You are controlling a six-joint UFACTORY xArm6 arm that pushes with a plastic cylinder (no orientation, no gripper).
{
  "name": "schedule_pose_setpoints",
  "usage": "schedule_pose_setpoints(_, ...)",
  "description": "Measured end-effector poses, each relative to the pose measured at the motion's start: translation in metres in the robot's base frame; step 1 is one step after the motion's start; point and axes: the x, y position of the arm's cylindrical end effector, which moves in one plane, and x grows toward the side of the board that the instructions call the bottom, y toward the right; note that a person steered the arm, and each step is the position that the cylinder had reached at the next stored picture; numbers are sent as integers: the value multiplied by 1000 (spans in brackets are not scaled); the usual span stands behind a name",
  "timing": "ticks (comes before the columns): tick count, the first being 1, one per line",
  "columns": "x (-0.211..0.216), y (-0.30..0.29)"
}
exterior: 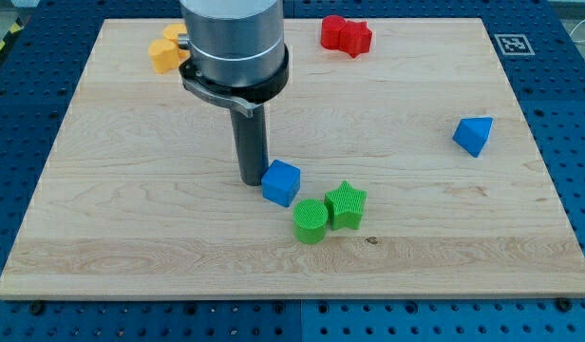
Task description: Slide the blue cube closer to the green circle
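Setting: robotics laboratory bench.
Base surface: blue metal table with a regular grid of mounting holes, seen round all 4 edges of the board.
Work surface: pale wooden board, rectangular, lying flat on the blue table.
Calibration aid: black-and-white fiducial marker at the board's top right corner.
Apparatus: grey cylindrical robot arm reaching down from the view's top.
Boundary marking: yellow-and-black hazard tape at the view's top left.

No readable text; fiducial marker on blue table
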Motion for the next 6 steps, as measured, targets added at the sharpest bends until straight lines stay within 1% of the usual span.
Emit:
schedule_pose_setpoints(1,-13,-9)
schedule_pose_setpoints(2,-18,7)
schedule_pose_setpoints(3,-18,30)
schedule_pose_setpoints(5,-2,30)
schedule_pose_setpoints(6,-8,30)
